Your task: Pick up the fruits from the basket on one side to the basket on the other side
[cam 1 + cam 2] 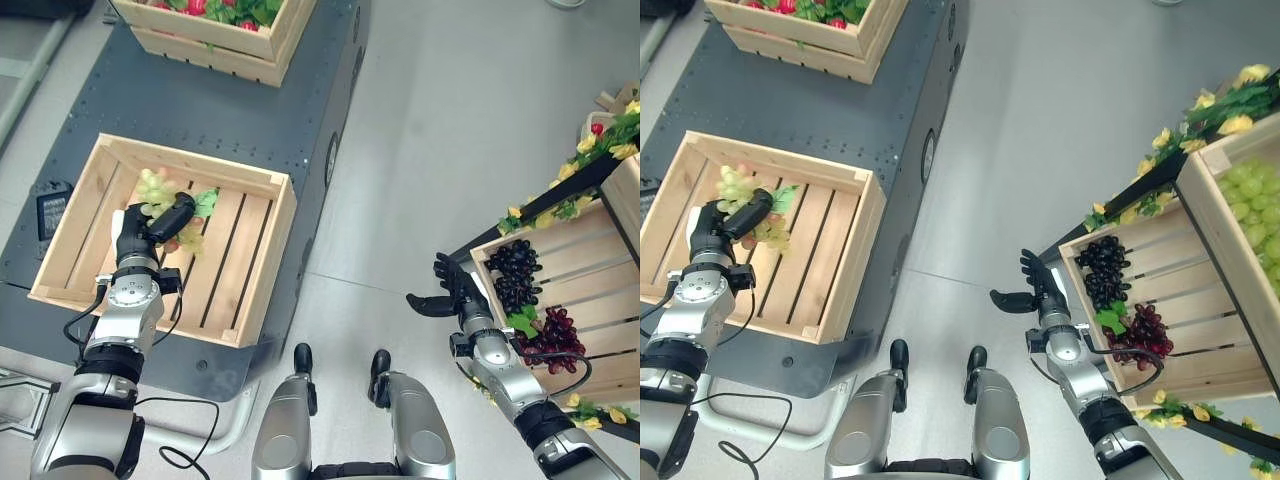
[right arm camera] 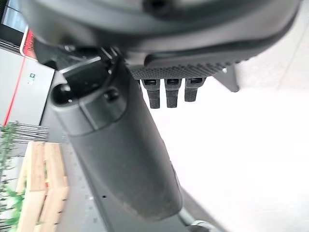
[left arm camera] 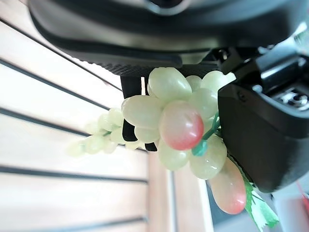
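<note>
Left hand point(image 1: 148, 232) has fingers and thumb curled round a green grape bunch point(image 3: 179, 126), a couple of grapes blushed red, over the far left part of the wooden crate point(image 1: 262, 262); whether the bunch touches the slats is hidden by the hand. Right hand point(image 1: 452, 288) is open and holds nothing, fingers spread, over the floor point(image 1: 450, 130) just beside the far left corner of the slanted crate point(image 1: 585, 255). That crate holds dark grape bunches point(image 1: 514, 272) and its right side is cut off at the frame edge. Left crate sits on a dark metal platform point(image 1: 200, 115). Another crate point(image 1: 215, 35) with red fruit sits at the platform's far edge, cropped. Floor is pale grey.
</note>
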